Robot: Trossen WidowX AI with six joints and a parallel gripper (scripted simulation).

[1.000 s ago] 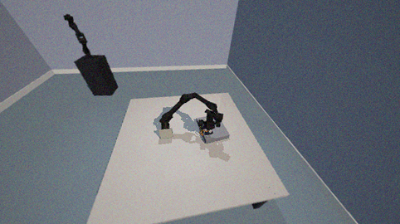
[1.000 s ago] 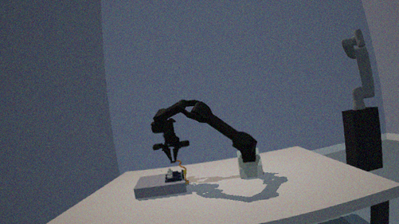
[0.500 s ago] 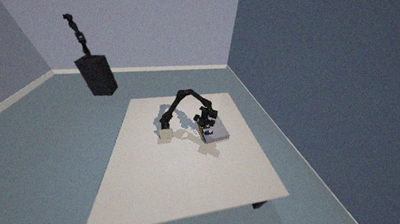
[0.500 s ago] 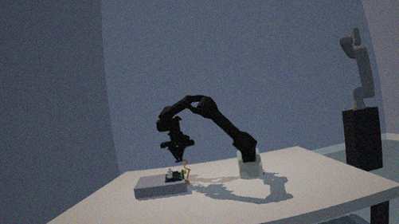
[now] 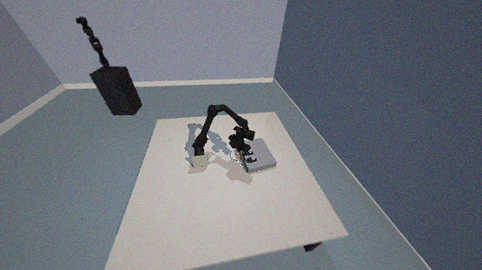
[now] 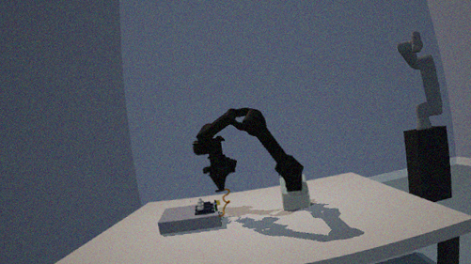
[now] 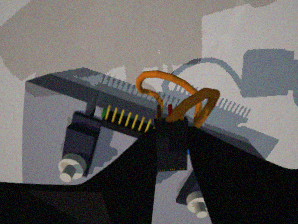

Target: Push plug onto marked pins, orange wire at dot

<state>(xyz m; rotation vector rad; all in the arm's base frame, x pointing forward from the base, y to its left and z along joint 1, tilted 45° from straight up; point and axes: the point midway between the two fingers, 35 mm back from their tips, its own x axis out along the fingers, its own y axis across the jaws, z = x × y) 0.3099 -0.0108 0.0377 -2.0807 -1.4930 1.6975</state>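
Note:
My gripper point(image 5: 241, 150) point(image 6: 220, 190) point(image 7: 171, 134) is shut on the small black plug point(image 7: 171, 142). It holds the plug above the near side of the grey holder point(image 5: 266, 155) point(image 6: 190, 224) point(image 7: 37, 135), clear of it. The orange lead point(image 6: 227, 198) point(image 7: 167, 76) loops from the plug; short red and brown wire ends show at its top in the wrist view. A row of yellow pins point(image 7: 128, 120) shows left of the plug, with a green mark point(image 7: 104, 113) at its left end. The plug and fingers hide the rest of the row; the dot cannot be made out.
Dark blocks with pale round tops, one at left point(image 7: 82, 142) and one at lower right point(image 7: 196, 202), sit on the holder; I cannot tell which is the servo. The white table point(image 5: 195, 230) point(image 6: 268, 260) carries the arm's base. A second arm on a black pedestal point(image 5: 118, 92) point(image 6: 428, 165) stands apart.

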